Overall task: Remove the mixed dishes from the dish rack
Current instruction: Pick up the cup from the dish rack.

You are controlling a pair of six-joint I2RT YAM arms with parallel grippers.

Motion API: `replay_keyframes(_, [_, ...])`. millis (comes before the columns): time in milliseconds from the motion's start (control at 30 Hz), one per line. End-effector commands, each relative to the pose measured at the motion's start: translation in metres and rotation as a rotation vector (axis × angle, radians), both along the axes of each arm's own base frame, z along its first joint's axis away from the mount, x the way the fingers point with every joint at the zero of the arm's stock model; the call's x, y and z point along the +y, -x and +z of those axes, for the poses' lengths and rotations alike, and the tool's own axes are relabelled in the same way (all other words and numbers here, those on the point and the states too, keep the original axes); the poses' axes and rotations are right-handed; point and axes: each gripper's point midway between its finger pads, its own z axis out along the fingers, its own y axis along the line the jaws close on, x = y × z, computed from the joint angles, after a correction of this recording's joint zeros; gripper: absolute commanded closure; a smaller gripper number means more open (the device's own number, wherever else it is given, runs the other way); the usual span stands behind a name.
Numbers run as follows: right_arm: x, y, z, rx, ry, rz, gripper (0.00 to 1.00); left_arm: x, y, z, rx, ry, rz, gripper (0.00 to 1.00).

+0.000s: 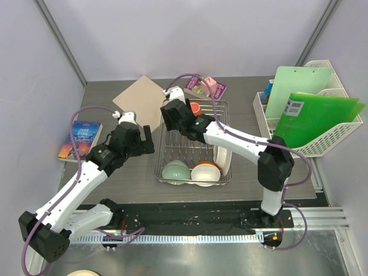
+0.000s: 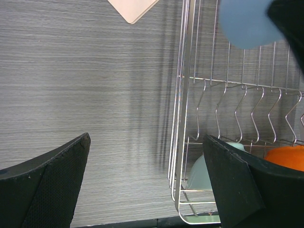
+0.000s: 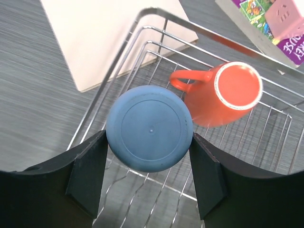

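Your right gripper (image 3: 148,142) is clenched on the small light-blue cup (image 3: 149,127) at the far left corner of the dish rack (image 3: 156,13), with the orange-red mug (image 3: 232,92) just right of it. Your left gripper (image 2: 147,142) hangs released over the table (image 2: 71,71), just left of the rack's near end, where the pale green bowl (image 2: 202,173) sits

The cup (image 3: 149,128) is plain light blue, the mug (image 3: 232,92) orange-red, the dish rack (image 2: 179,118) a silver wire grid. Of the 2 bowls, the green bowl (image 1: 175,171) is pale, the cream bowl (image 1: 205,171) orange outside.
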Motion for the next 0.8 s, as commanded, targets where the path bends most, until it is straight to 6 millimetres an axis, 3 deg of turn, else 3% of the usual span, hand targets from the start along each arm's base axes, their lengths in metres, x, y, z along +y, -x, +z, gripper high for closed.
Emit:
replay_keyframes(0, [-0.013,0.007,0.056,-0.096,-0.103,-0.030,0.99,-0.001,-0.008,0.011,-0.046,0.032,0.027,0.00])
replay_keyframes(100, [-0.018,0.017,0.093,-0.164,-0.265,-0.007,0.99,0.000,-0.011,0.023,-0.080,0.050,0.044,0.00])
replay_keyframes(133, [-0.013,0.024,0.089,-0.131,-0.319,0.045,0.99,-0.001,-0.013,0.029,-0.102,0.065,0.051,0.00])
replay_keyframes(167, [-0.012,0.026,0.096,-0.113,-0.414,0.047,0.99,-0.001,-0.013,0.036,-0.125,0.086,0.055,0.00])
replay_keyframes(200, [-0.025,0.019,0.125,-0.154,-0.527,0.040,0.99,-0.002,-0.014,0.044,-0.147,0.119,0.068,0.00])
replay_keyframes(233, [-0.016,0.030,0.132,-0.120,-0.605,0.133,0.99,-0.006,-0.018,0.054,-0.192,0.162,0.067,0.00])
replay_keyframes(267, [-0.020,0.031,0.131,-0.087,-0.687,0.129,0.99,-0.013,-0.018,0.062,-0.216,0.210,0.042,0.00])
replay_keyframes(300, [-0.030,0.029,0.159,-0.139,-0.781,0.155,0.99,-0.016,-0.015,0.082,-0.282,0.289,0.037,0.00])
replay_keyframes(333, [-0.033,0.033,0.167,-0.148,-0.827,0.183,0.99,-0.019,-0.014,0.082,-0.304,0.332,0.030,0.00])
replay_keyframes(367, [-0.029,0.044,0.162,-0.112,-0.864,0.252,0.99,-0.031,-0.015,0.107,-0.390,0.440,-0.017,0.00])
replay_keyframes(400, [-0.031,0.047,0.179,-0.141,-0.941,0.283,0.99,-0.033,-0.009,0.124,-0.450,0.509,-0.044,0.00])
replay_keyframes(433, [-0.043,0.050,0.185,-0.155,-0.979,0.288,0.99,-0.041,-0.006,0.124,-0.453,0.574,-0.072,0.00])
replay_keyframes(467, [-0.042,0.058,0.188,-0.145,-1.008,0.345,0.99,-0.047,-0.005,0.147,-0.522,0.649,-0.110,0.00])
replay_keyframes(500, [-0.046,0.062,0.204,-0.172,-1.077,0.371,0.99,-0.055,0.001,0.152,-0.518,0.696,-0.168,0.00])
replay_keyframes(600, [-0.055,0.072,0.215,-0.189,-1.157,0.438,0.99,-0.066,0.003,0.172,-0.561,0.832,-0.227,0.00])
replay_keyframes(633, [-0.056,0.074,0.211,-0.169,-1.178,0.438,0.99,-0.070,0.002,0.169,-0.558,0.854,-0.238,0.00])
replay_keyframes(667, [-0.056,0.077,0.214,-0.172,-1.191,0.455,0.99,-0.072,0.002,0.182,-0.598,0.911,-0.256,0.00])
replay_keyframes(767, [-0.055,0.081,0.208,-0.140,-1.227,0.468,0.99,-0.079,-0.006,0.178,-0.583,0.944,-0.263,0.00])
